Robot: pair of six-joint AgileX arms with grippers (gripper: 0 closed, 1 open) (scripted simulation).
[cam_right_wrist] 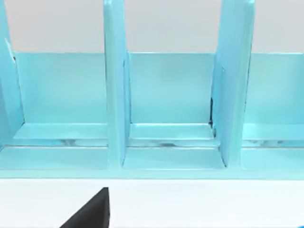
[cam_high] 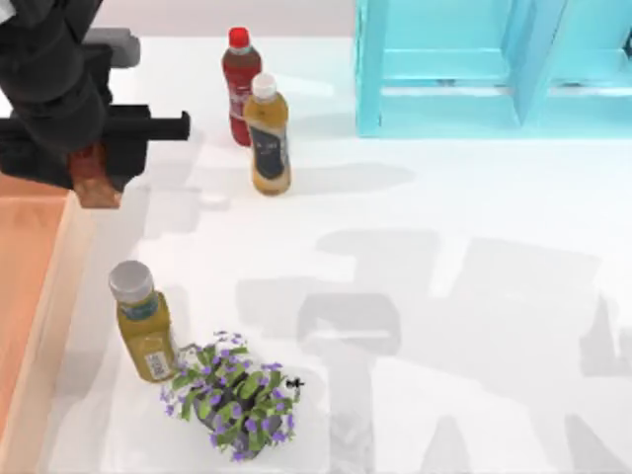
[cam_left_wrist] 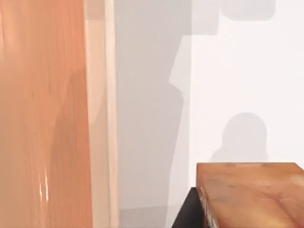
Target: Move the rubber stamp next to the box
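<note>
Two arms are fitted at the white worktop (cam_high: 444,296), and the left gripper (cam_high: 99,183) is seen at the far left of the top view, just beside the rim of the box (cam_high: 39,296). The rubber stamp (cam_high: 97,180) is held clamped between its dark fingers, above the worktop and close to the box's right-hand wall. In the left wrist view the stamp's mottled reddish-brown surface (cam_left_wrist: 251,194) is seen next to a dark finger (cam_left_wrist: 187,211), with the light orange-tan wall of the box (cam_left_wrist: 42,114) alongside and bare worktop between them. A red-capped dark red bottle (cam_high: 238,84) and a white-capped amber bottle (cam_high: 268,138) are stood together behind, touching or nearly so. A grey-capped yellow bottle (cam_high: 141,321) is placed near the front, just beside a purple-flowered plant (cam_high: 237,395). The turquoise cabinet frame (cam_high: 474,69) is set at the back right. In the right wrist view the cabinet's compartments (cam_right_wrist: 171,99) are faced, and whether the right arm's fingers are released or clenched cannot be told.
</note>
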